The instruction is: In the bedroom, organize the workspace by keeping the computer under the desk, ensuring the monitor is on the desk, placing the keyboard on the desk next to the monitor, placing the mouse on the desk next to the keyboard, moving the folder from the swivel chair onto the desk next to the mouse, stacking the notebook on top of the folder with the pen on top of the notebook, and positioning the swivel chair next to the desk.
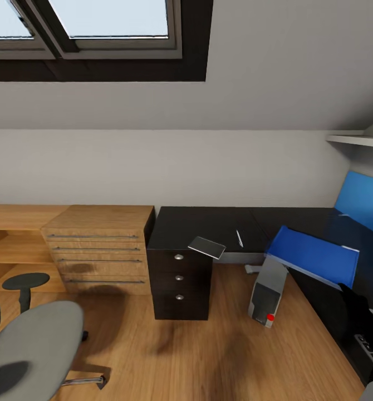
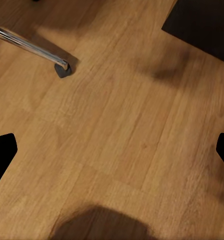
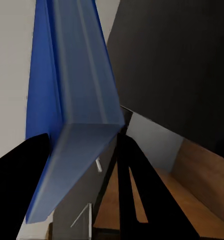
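Head view. The blue folder [image 1: 314,257] is being held above the black worktop [image 1: 209,223], tilted, with its near edge just over the pale tower computer [image 1: 267,289] standing on the wooden floor [image 1: 209,356] beside the worktop. The right gripper [image 1: 360,305] is showing as a dark shape at the folder's lower right corner. The thin white pen [image 1: 239,238] is lying on the worktop well apart from the folder; a small dark flat slab [image 1: 207,247], possibly the notebook, is overhanging the worktop's front edge above a black drawer unit [image 1: 180,284]. The swivel chair [image 1: 33,348] is standing at lower left, well apart from the worktop, in front of a light wooden drawer chest [image 1: 100,248].

Left wrist view. The left gripper [image 2: 112,152] is pointing at bare floor, its jaws spread wide and holding nothing; a chrome chair leg [image 2: 29,46] with its castor is crossing one corner.

Right wrist view. The right gripper's jaws are clenched on the folder's [image 3: 74,100] edge, one dark finger [image 3: 21,185] lying against each face.

Handling. The folder is appearing light, thin and fairly stiff, with smooth faces likely to slip; held by one edge it is probably inclined to swing or sag. Gripping near the middle of a long edge would balance it best. It is not yet lying flat on the worktop.
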You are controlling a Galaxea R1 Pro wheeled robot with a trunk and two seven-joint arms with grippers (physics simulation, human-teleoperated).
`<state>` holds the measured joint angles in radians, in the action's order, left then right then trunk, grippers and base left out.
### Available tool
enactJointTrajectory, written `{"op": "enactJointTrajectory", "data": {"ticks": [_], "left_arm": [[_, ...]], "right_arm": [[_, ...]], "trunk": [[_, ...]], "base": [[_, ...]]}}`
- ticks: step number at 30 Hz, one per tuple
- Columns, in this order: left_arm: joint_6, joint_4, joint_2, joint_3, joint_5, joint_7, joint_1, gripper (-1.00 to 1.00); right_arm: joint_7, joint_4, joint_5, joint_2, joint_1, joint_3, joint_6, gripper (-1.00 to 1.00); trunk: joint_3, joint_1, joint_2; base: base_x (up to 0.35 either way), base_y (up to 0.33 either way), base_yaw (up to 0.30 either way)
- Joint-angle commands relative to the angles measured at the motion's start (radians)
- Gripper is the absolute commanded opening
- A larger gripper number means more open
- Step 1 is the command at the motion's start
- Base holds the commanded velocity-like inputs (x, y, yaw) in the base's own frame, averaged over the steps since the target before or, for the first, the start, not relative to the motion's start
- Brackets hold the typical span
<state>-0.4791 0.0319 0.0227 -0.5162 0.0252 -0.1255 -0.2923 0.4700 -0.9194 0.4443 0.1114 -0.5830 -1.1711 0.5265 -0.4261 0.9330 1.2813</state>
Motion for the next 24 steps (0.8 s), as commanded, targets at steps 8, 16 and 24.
{"op": "enactJointTrajectory", "data": {"ticks": [8,16,24], "left_arm": [[-0.003,-0.001,0.0,-0.008,0.002,-0.006,-0.001,1.0],[-0.003,-0.002,0.0,-0.008,0.002,-0.006,-0.001,1.0],[-0.003,-0.001,0.0,-0.008,0.002,-0.006,-0.001,1.0]], "right_arm": [[0.007,0.0,0.009,-0.017,-0.001,-0.001,0.062,-1.0],[0.036,0.002,0.008,-0.018,-0.001,-0.003,0.067,-1.0],[0.05,0.002,0.01,-0.018,-0.001,-0.006,0.067,-1.0]], "trunk": [[-0.001,0.0,0.001],[-0.001,0.0,0.001],[-0.001,0.0,0.001]], "base": [[0.0,0.0,0.0],[0.0,0.0,0.0],[0.0,0.0,0.0]]}}
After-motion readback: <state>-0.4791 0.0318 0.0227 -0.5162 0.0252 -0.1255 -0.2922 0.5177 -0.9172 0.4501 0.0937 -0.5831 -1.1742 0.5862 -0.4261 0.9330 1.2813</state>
